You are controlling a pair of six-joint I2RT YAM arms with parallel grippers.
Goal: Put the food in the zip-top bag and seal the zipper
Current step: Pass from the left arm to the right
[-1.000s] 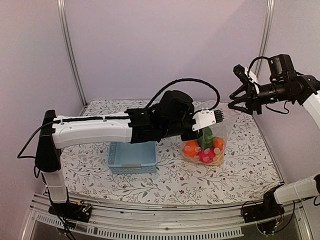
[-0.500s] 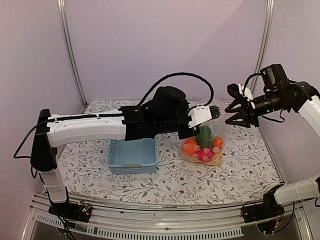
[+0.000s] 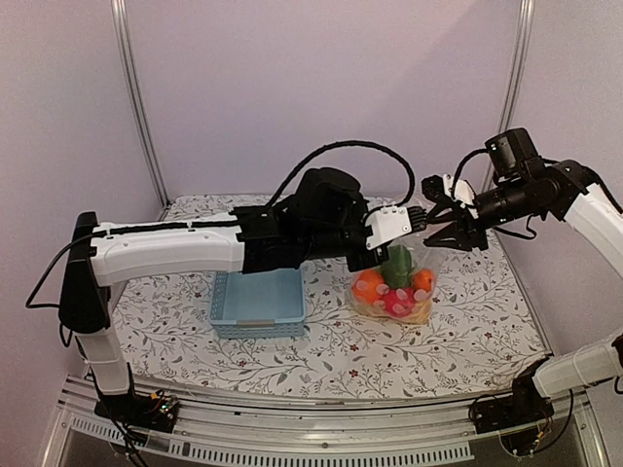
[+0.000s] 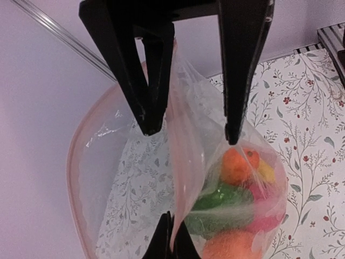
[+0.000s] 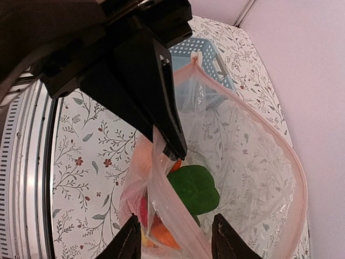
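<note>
Left wrist shows the food (image 4: 240,164) inside the zip-top bag (image 4: 124,178), so sealing is in hand: left hand (image 4: 190,132) and right hand (image 5: 177,234), the left closed and the right open, straddle the unsealed zipper (image 4: 175,162), which likely needs pinching next.

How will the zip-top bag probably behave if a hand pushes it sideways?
The zip-top bag is probably floppy: its thin clear film creases above the food. The food piled at its bottom likely weighs it down, so a push may only bend the top.

Below the black fingers (image 4: 143,70), the clear plastic bag (image 4: 124,178) with a pink edge strip (image 4: 70,178) holds orange, green, pink and yellow toy food (image 4: 237,164).
</note>
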